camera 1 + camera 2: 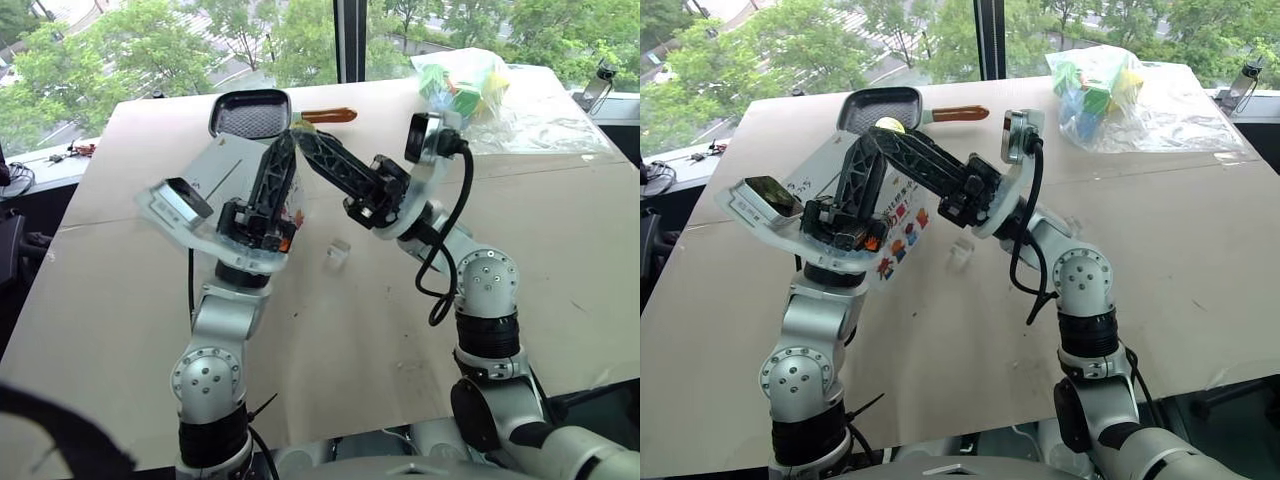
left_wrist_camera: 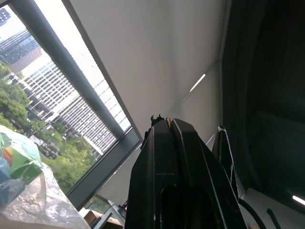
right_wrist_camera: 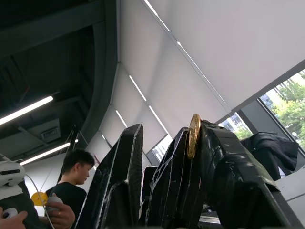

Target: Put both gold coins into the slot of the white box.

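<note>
One gold coin (image 3: 193, 136) sits edge-on, pinched at the tips of the shut left tool (image 2: 167, 124) and raised over the white box (image 1: 228, 158). The right tool (image 1: 303, 137) has its fingers apart alongside. The coin is likely stiff, light and slick, so it is best gripped flat on its faces.

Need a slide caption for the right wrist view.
Gold coin clamped edge-on between two black fingers, a third finger standing apart, with a ceiling and a person in the background.
</note>
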Robot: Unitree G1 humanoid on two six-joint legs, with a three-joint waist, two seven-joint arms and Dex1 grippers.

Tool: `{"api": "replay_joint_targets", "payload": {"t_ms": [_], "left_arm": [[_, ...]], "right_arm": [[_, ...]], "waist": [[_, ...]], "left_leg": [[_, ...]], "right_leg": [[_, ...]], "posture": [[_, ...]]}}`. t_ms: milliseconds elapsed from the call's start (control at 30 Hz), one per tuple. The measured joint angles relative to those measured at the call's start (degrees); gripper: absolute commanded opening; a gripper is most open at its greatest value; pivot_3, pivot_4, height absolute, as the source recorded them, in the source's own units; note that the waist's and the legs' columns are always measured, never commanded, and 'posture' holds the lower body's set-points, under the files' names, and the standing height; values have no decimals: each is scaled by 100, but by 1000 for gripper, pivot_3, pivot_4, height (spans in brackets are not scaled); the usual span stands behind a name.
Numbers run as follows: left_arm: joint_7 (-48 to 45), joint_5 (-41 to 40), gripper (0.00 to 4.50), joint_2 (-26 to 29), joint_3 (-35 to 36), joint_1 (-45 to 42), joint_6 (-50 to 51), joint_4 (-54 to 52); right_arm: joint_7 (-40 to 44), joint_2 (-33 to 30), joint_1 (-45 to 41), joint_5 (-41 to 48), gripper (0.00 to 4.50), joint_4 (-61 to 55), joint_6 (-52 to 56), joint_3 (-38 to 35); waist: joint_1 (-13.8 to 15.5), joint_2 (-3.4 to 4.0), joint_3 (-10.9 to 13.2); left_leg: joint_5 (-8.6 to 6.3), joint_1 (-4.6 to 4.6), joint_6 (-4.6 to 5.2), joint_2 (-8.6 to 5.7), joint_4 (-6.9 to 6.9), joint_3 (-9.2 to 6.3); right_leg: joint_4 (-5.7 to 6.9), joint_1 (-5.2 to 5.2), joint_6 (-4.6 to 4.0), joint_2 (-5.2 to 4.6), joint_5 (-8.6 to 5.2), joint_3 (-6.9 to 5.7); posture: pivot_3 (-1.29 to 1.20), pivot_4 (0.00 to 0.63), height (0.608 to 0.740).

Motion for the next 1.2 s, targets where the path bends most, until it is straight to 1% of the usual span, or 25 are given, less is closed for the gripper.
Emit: {"api": "replay_joint_targets", "payload": {"t_ms": [167, 400, 467, 533, 567, 600, 633, 700, 733, 767, 800, 867, 933, 1000, 1100, 1167, 1200], "left_arm": [[115, -149, 0, 76, 175, -156, -60, -7], [320, -394, 0, 372, 408, -302, -73, -209], [490, -437, 0, 725, 481, -311, -7, -231], [735, -446, 0, 1518, 705, -300, 253, -274], [828, -473, 0, 1878, 877, -261, 369, -349], [885, -528, 0, 2100, 964, -254, 440, -371], [983, -683, 0, 2480, 1194, -248, 543, -399], [1027, -813, 0, 2782, 1394, -245, 645, -396], [1025, -912, 0, 3128, 1491, -235, 790, -375], [1005, -983, 0, 3658, 1654, -226, 983, -319], [981, -1030, 0, 3981, 1848, -233, 1109, -245], [926, -1062, 0, 4390, 1997, -275, 1324, -19], [845, -973, 0, 4776, 1984, -361, 1592, 320], [741, -634, 0, 5094, 1971, -548, 1771, 692], [640, -307, 0, 5386, 1967, -740, 1939, 1102], [376, -38, 0, 5653, 1968, -838, 2178, 1481], [290, 25, 0, 5684, 1968, -838, 2264, 1570]], "right_arm": [[13, -35, 107, -164, 1869, 63, -101, 9], [46, -74, 111, -360, 1869, 211, -276, -21], [69, -165, 109, -483, 1869, 280, -353, -25], [239, -505, 89, -801, 1869, 336, -471, 0], [380, -776, 68, -1040, 1869, 406, -581, 8], [483, -927, 60, -1188, 1869, 456, -650, 14], [694, -1205, 37, -1482, 1869, 535, -805, 49], [933, -1438, -4, -1743, 1869, 589, -977, 117], [1194, -1665, -58, -1974, 1869, 626, -1127, 249], [1495, -2009, -144, -2230, 1869, 672, -1264, 386], [1689, -2208, -216, -2392, 1869, 714, -1362, 388], [1912, -2384, -307, -2525, 1869, 727, -1486, 373], [2077, -2399, -419, -2625, 1869, 724, -1529, 422], [2217, -2447, -498, -2759, 1869, 716, -1589, 504], [2313, -2532, -527, -2914, 1869, 679, -1635, 620], [2380, -2587, -529, -3143, 1869, 632, -1708, 781], [2390, -2589, -529, -3199, 1869, 614, -1731, 820]], "waist": [[2, 0, 0], [1, 0, 0], [0, 0, 0], [-3, 0, 2], [-2, 1, 3], [-3, 0, 4], [-1, 2, 6], [-5, 1, 6], [-12, -8, 12], [-12, -9, 17], [-8, -2, 21], [-12, -1, 22], [-25, 1, 25], [-18, -1, 26], [-9, -1, 30], [-15, -1, 31], [-16, 0, 31]], "left_leg": [[0, -1, 0, 0, 0, -1], [0, -1, 0, 0, 0, -2], [0, -1, 0, 0, 0, -3], [0, -1, 0, 1, -1, -4], [0, -2, 0, -1, -1, -3], [0, -3, 0, -1, -1, -2], [0, -3, 0, -2, -2, -1], [0, -3, 0, -1, -3, -1], [0, -6, 0, 2, -2, -2], [0, -8, 0, 3, -3, -3], [0, -5, 0, 2, -6, 0], [0, -5, 0, 4, -8, 1], [0, -4, -1, 7, -11, 2], [0, -6, -1, 8, -11, -1], [0, -11, 0, 5, -12, -3], [0, -15, 0, 4, -17, -1], [0, -16, 0, 4, -20, -1]], "right_leg": [[-1, 0, 0, 0, 0, -1], [-2, 0, 0, 0, 0, -1], [-1, 0, 0, 1, 0, -2], [0, -2, 0, 3, 0, -2], [-1, -2, 0, 2, 0, -1], [-4, -2, 0, 2, 0, -1], [-5, -2, 0, 1, 0, 0], [-5, -2, 0, 1, 0, 0], [-4, -7, 1, 4, 0, -2], [-4, -10, 0, 6, -1, -4], [-5, -9, 1, 4, -1, -1], [-6, -9, 1, 7, -1, -1], [-5, -11, 1, 9, -1, 1], [-6, -11, 1, 9, -1, -2], [-14, -13, 1, 6, -1, -3], [-17, -20, 1, 3, -1, -1], [-17, -24, 1, 2, -1, 0]], "posture": [[0, 150, 721], [0, 150, 721], [0, 150, 721], [0, 150, 721], [0, 150, 721], [0, 150, 721], [0, 150, 721], [0, 150, 721], [0, 150, 721], [0, 150, 721], [0, 150, 721], [0, 150, 721], [0, 150, 721], [0, 150, 721], [0, 150, 721], [0, 150, 721], [0, 150, 721]]}}
